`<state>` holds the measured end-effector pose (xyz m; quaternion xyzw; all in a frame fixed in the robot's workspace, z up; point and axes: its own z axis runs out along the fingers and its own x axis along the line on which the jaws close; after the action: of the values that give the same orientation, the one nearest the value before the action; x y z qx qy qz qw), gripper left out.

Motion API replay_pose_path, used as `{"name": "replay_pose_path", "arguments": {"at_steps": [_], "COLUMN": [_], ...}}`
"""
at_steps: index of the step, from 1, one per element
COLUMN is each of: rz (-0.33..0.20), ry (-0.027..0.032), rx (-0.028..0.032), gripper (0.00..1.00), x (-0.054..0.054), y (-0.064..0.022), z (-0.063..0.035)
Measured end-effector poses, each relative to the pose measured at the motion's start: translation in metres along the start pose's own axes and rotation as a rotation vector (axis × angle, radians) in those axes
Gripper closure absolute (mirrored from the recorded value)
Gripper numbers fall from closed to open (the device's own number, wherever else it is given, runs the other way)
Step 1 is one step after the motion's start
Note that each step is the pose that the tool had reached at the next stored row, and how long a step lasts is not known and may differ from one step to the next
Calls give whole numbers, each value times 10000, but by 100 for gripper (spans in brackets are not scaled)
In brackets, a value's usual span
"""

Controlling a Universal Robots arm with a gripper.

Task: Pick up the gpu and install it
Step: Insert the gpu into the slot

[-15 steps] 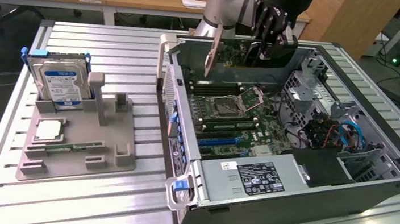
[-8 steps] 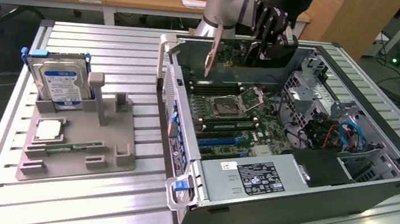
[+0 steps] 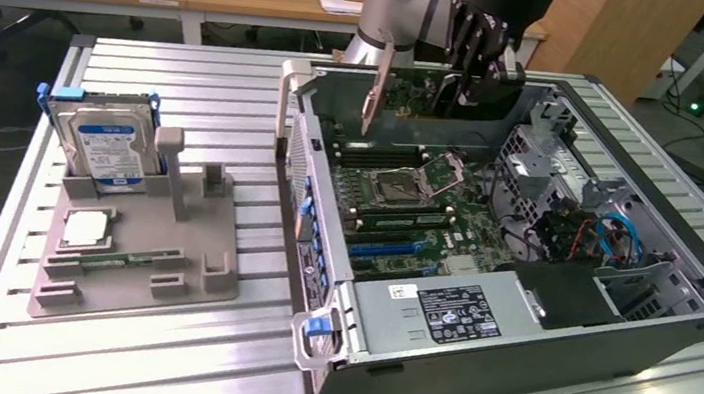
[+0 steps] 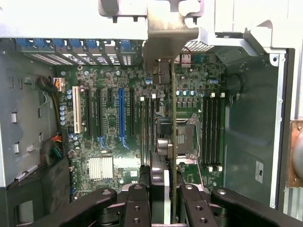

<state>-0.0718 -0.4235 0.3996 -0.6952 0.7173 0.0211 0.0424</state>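
Note:
The gpu [image 3: 421,93] is a thin dark card with a pale metal bracket strip [image 3: 374,99] on one end. It hangs upright over the far end of the open computer case [image 3: 659,325], above the motherboard [image 3: 412,199]. My gripper [image 3: 486,70] is shut on the card's top edge. In the wrist view the gpu [image 4: 173,137] appears edge-on between my fingers [image 4: 140,201], with its bracket [image 4: 163,42] at the case's rear wall. It hovers above the processor socket [image 4: 184,139], apart from the blue expansion slot [image 4: 121,118] and the white slot [image 4: 75,116].
A grey holder tray [image 3: 182,272] stands at the exterior view's left on the slatted table. It carries a blue-labelled hard drive [image 3: 105,145], a processor chip [image 3: 87,225] and a memory stick [image 3: 130,256]. The power supply [image 3: 445,314] fills the case's near end.

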Motion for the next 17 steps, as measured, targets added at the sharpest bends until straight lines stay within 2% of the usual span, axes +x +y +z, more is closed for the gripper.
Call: {"name": "replay_pose_path", "arguments": {"at_steps": [17], "rz": [0], "ry": [1], "rx": [-6], "gripper": [72], "x": [7], "y": [2], "z": [80]}}
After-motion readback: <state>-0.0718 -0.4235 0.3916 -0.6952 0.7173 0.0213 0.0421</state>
